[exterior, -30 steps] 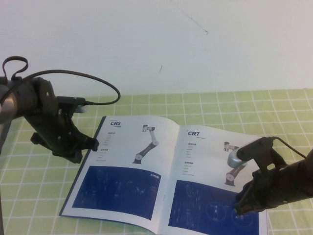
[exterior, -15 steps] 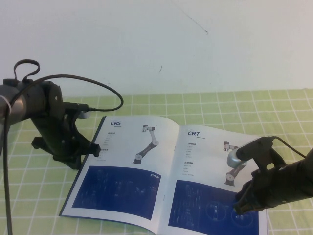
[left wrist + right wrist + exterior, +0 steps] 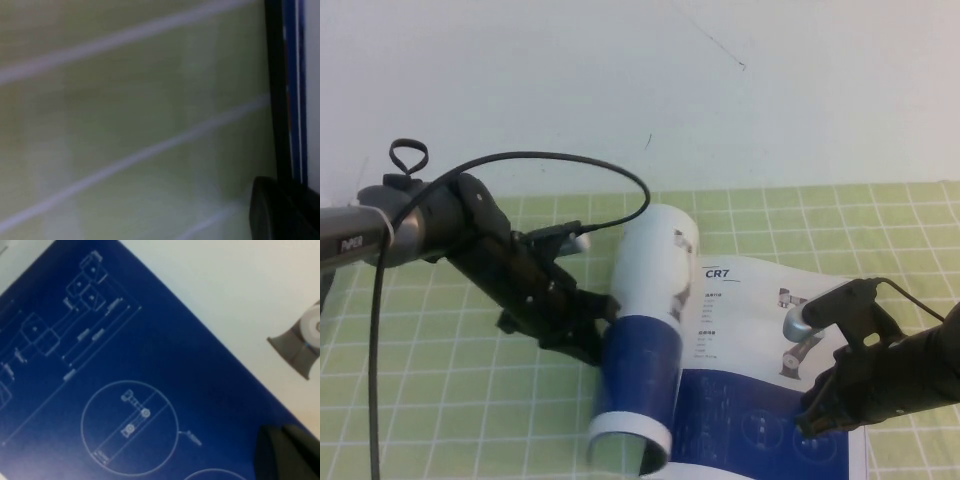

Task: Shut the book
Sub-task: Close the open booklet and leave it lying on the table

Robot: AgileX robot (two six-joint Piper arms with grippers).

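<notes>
The open book (image 3: 750,330) lies on the green checked tablecloth, its right "CR7" page flat. Its left page (image 3: 645,330) is lifted and curls upright over toward the spine. My left gripper (image 3: 592,345) is low against the underside of that lifted page, its tip hidden behind the paper; the left wrist view shows the page's blue edge (image 3: 292,90) beside the cloth. My right gripper (image 3: 810,425) is shut, its tips pressed down on the blue lower part of the right page (image 3: 125,365). The same right gripper (image 3: 287,450) shows dark over that print.
The tablecloth (image 3: 440,400) spreads to the left of the book and behind it. A black cable (image 3: 550,160) loops up from the left arm. A white wall (image 3: 770,90) backs the table. The book's near edge reaches the table's front.
My left gripper has swept rightward under the left page, which has risen from flat to an upright curl. The right gripper has stayed pressed on the right page.
</notes>
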